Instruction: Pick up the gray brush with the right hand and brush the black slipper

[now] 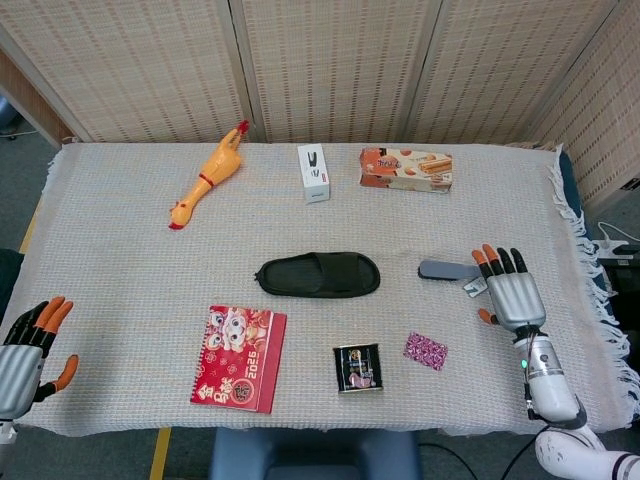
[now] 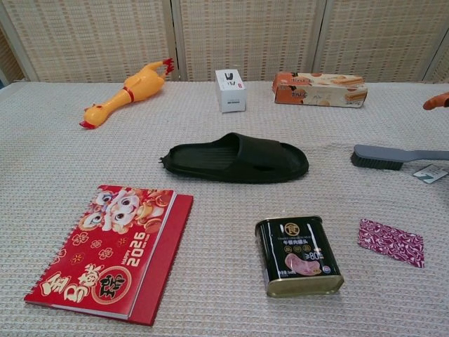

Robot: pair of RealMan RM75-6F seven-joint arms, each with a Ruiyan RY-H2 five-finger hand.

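Head view, left to right: the left hand [image 1: 22, 345] idles at the table's 8 o'clock corner, fingers spread, empty. The black slipper [image 1: 319, 274] lies at centre. At its 3 o'clock rests the gray brush [image 1: 447, 270], with the right hand [image 1: 511, 292] poised over its handle, fingers apart, nothing held. I judge this the reach; next, lower and clasp the handle.

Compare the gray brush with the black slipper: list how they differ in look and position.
The gray brush is narrow, with a straight handle and dark bristles under its head; the black slipper is broader, with a wide strap over its sole. The slipper lies mid-table with no hand near it, while the brush lies to its right, with the right hand over its handle end in the head view. Both lie flat on the cloth, lengthwise left to right.
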